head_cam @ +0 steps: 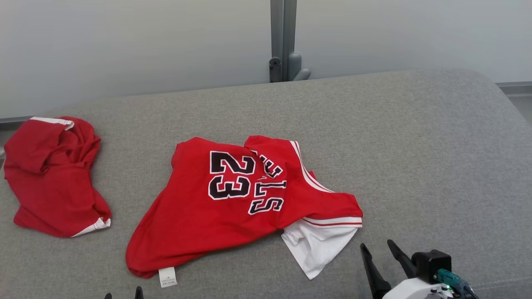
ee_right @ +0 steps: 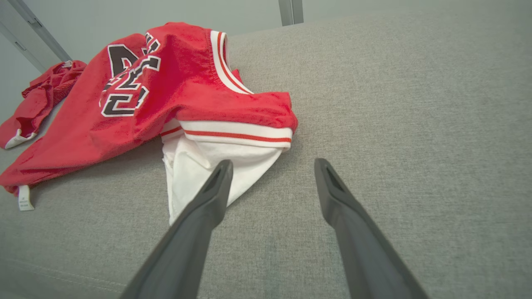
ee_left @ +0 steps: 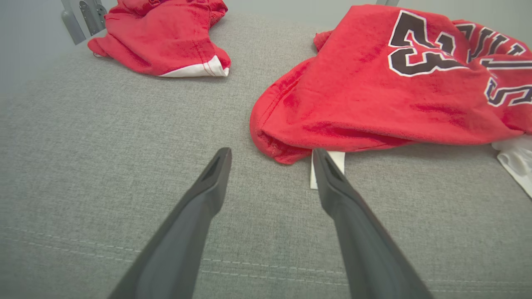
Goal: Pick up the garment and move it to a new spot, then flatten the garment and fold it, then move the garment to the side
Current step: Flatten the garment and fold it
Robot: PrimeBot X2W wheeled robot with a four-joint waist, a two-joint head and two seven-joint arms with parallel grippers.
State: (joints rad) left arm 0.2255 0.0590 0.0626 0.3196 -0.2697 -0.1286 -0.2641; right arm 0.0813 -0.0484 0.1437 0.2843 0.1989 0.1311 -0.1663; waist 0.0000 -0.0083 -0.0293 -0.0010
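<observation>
Lying crumpled on the grey fabric surface (head_cam: 415, 145), the red number-23 jersey (head_cam: 216, 207) is not yet lifted; left gripper (ee_left: 271, 153) and right gripper (ee_right: 270, 162) hover spread wide, empty.

The right end effector (ee_right: 272, 162) holds its two long dark fingers (ee_right: 199, 216) spread wide, nothing between them, over a grey fabric-covered tabletop (ee_right: 395, 104). The finger tip on the view's left stands in front of the white underlayer of a crumpled red basketball jersey (ee_right: 174, 91) with black, white-edged numerals and striped trim; whether it touches cannot be told. A small white care label (ee_right: 24, 198) sticks out from the jersey's hem. Farther off lies a bunched red garment (ee_right: 37, 97), apart from the jersey. A grey metal post (ee_right: 291, 10) rises behind the tabletop.
</observation>
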